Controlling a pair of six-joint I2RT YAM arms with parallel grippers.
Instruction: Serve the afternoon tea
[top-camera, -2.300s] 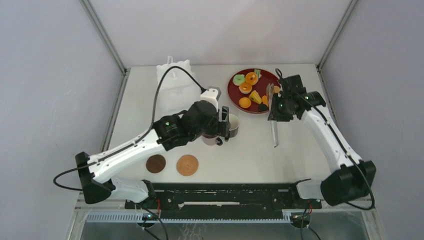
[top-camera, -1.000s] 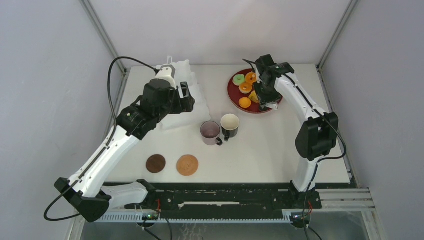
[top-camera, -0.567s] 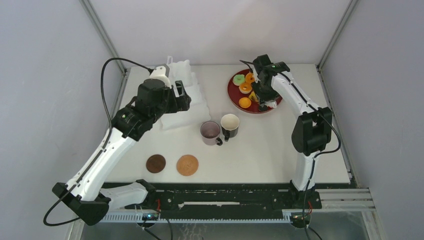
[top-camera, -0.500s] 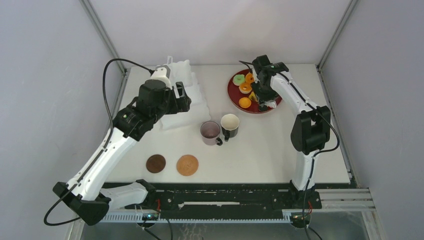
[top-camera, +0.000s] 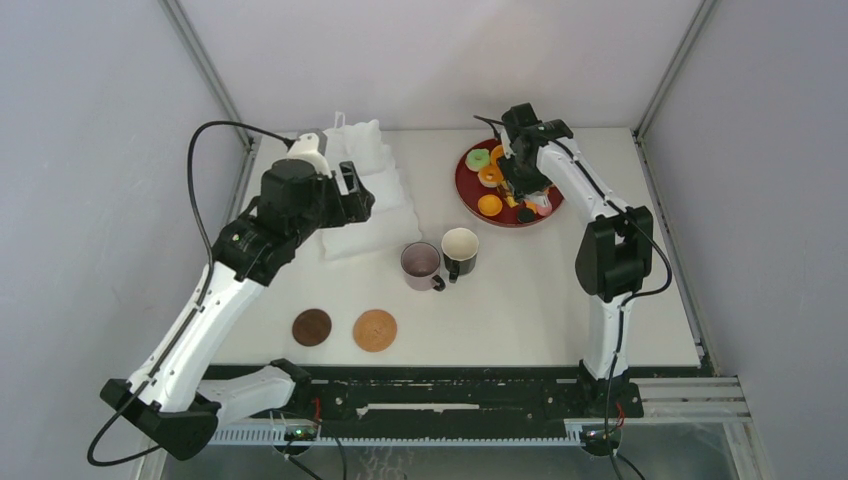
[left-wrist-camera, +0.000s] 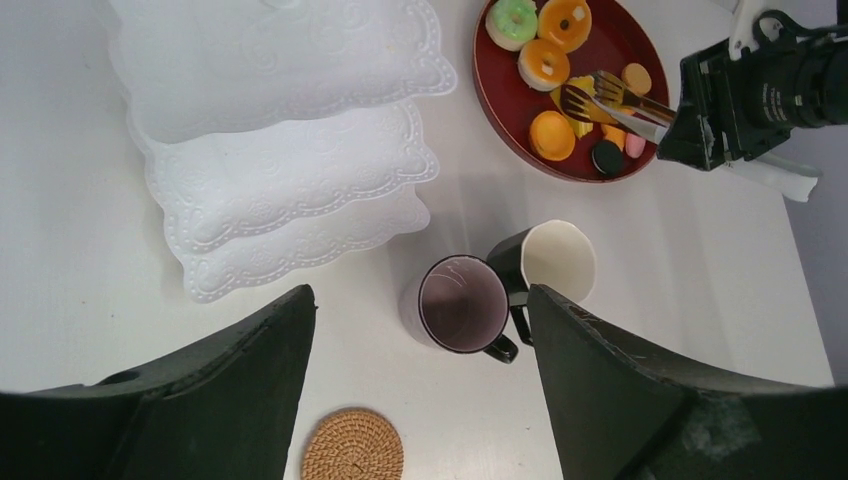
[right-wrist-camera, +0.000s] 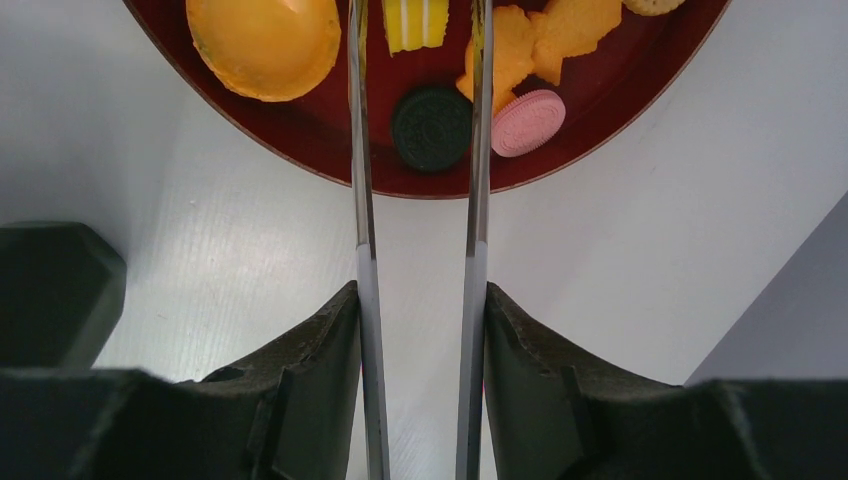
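Picking pastries, I reckon: right pincer (right-wrist-camera: 415, 300) clamped on tongs (right-wrist-camera: 362, 200) straddling the yellow pastry (right-wrist-camera: 415, 22); left pincer (left-wrist-camera: 420, 295) apart; next, squeeze gently

The stand (left-wrist-camera: 290, 180) is lace-embossed white, the tray (left-wrist-camera: 500, 100) dark red, the coaster (left-wrist-camera: 352, 450) woven tan.

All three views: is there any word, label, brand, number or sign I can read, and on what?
None readable.
Black cookie on the red tray: embossed pattern, too small to read.
Mauve mug, black mug, white stand, tongs: no markings seen.
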